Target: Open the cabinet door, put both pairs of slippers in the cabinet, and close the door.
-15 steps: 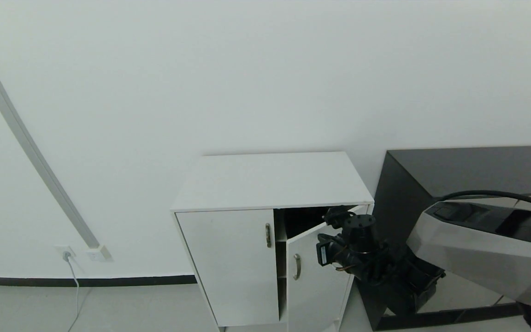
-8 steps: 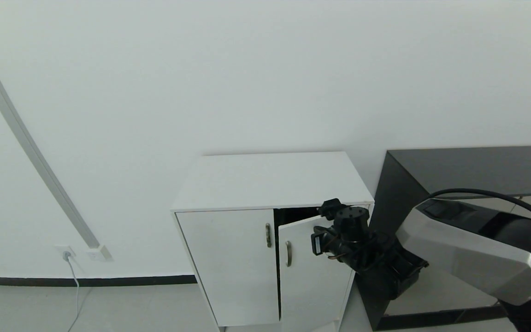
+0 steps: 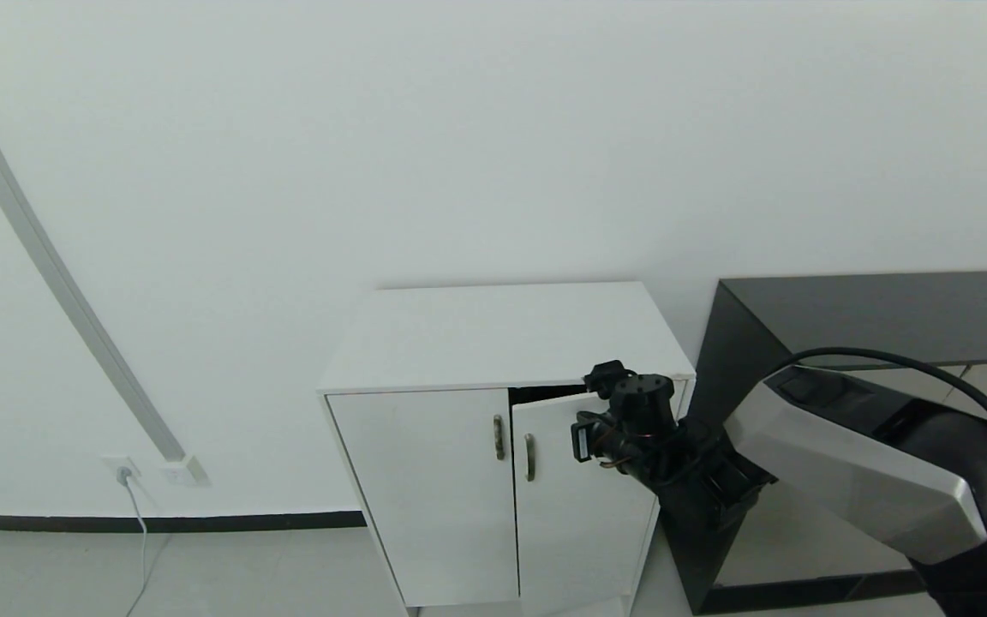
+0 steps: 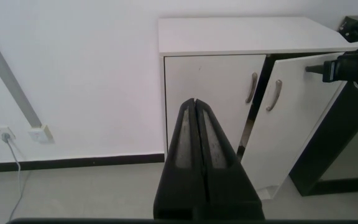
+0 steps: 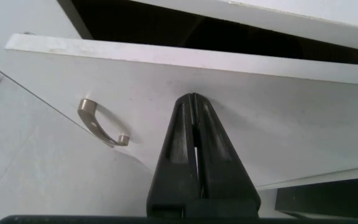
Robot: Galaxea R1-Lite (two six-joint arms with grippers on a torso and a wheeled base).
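White cabinet [image 3: 502, 338] is set on grey floor [image 3: 245, 574] against plain white wall [image 3: 493, 128], with black sideboard [image 3: 845, 313] just beside it on the right. Left door [image 3: 425, 488] is shut. Right door [image 3: 583, 523] is ajar by a narrow gap. Right gripper [image 5: 194, 98] is closed and empty, tips against the right door's face near handle [image 5: 101, 123]. Left gripper [image 4: 194, 102] is closed and empty, held well apart from the cabinet front. Socket [image 3: 122, 470] with cable is seen low on the wall.

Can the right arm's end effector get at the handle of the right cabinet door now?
Probably yes. The right end effector, fingers shut, points at the right door's front, and the handle sits on that same face with nothing between.
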